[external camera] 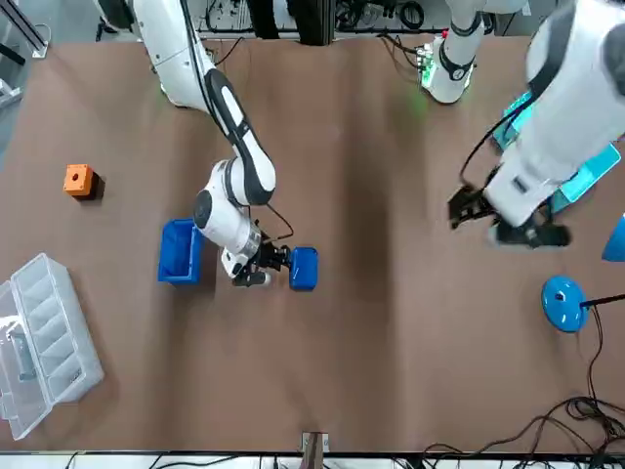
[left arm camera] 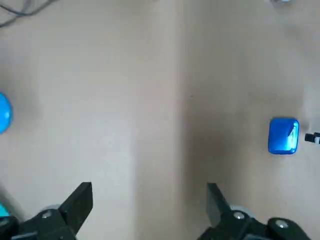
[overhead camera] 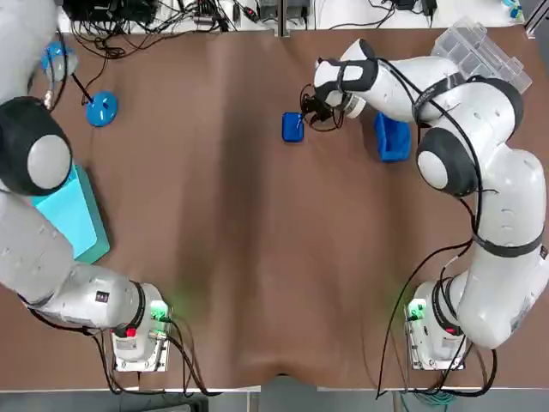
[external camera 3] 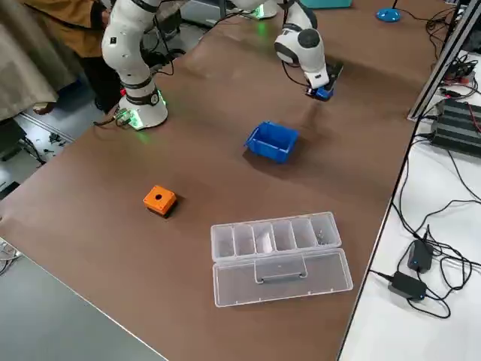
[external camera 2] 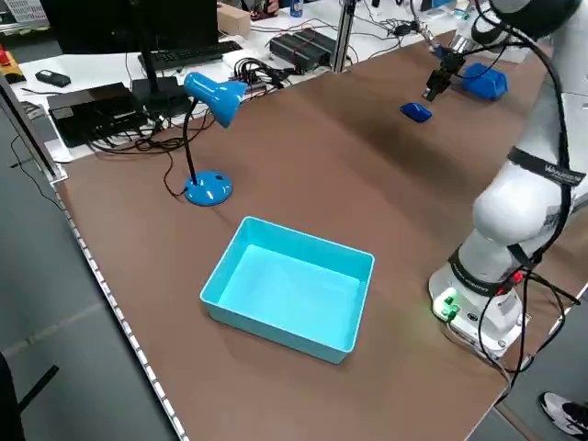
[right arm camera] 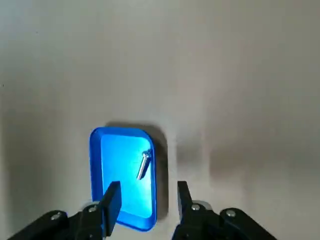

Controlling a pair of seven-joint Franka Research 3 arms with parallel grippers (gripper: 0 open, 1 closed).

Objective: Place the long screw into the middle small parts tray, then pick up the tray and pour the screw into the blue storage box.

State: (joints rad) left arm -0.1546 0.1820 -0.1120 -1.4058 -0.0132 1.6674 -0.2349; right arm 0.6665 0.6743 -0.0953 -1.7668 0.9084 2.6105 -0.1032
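as screw lies in tray, released right end effector seemingly straddles its rim.

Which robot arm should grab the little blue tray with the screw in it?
The right, most likely. Its open right gripper sits at the tray edge, with the screw inside. The left gripper hangs open far across the table.

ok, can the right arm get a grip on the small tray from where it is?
Likely yes: the right gripper is open and looks to straddle one rim of the tray; nothing stands between them.
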